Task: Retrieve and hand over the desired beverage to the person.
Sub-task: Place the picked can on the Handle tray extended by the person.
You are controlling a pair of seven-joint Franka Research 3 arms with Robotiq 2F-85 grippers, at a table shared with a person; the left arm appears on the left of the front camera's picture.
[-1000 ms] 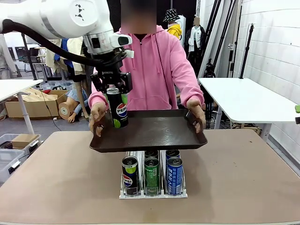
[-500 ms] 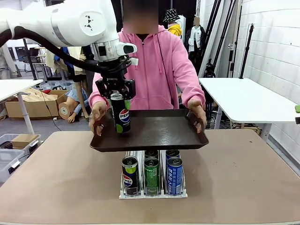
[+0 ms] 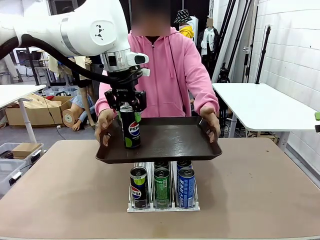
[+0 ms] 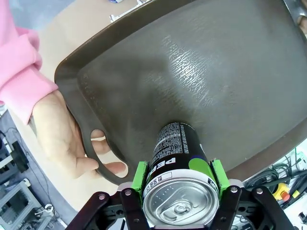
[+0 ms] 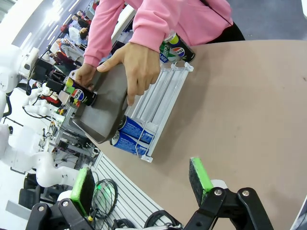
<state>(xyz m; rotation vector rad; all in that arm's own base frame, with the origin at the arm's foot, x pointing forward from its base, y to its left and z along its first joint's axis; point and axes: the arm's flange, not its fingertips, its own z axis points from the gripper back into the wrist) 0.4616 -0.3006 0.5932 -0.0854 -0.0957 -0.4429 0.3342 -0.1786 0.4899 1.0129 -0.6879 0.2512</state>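
Above the brown surface [image 3: 60, 190], the Pepsi can [image 3: 130, 127] is standing upright on the left part of a dark tray [image 3: 170, 140]; the left hand [image 3: 126, 106] is clenching its top, and the left wrist view is showing green pads [image 4: 140, 175] pressing its sides; the person [image 3: 165, 70] is holding the tray by both ends; a rack of cans [image 3: 162, 185] is sitting beneath; the right hand [image 5: 142, 182] is hanging released, wide open, over bare surface.

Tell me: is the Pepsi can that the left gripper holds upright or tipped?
Upright. The Pepsi can stands vertical in the left gripper, lid up, base toward the tray.

A white side table [image 3: 260, 107], a cardboard box [image 3: 42, 115]
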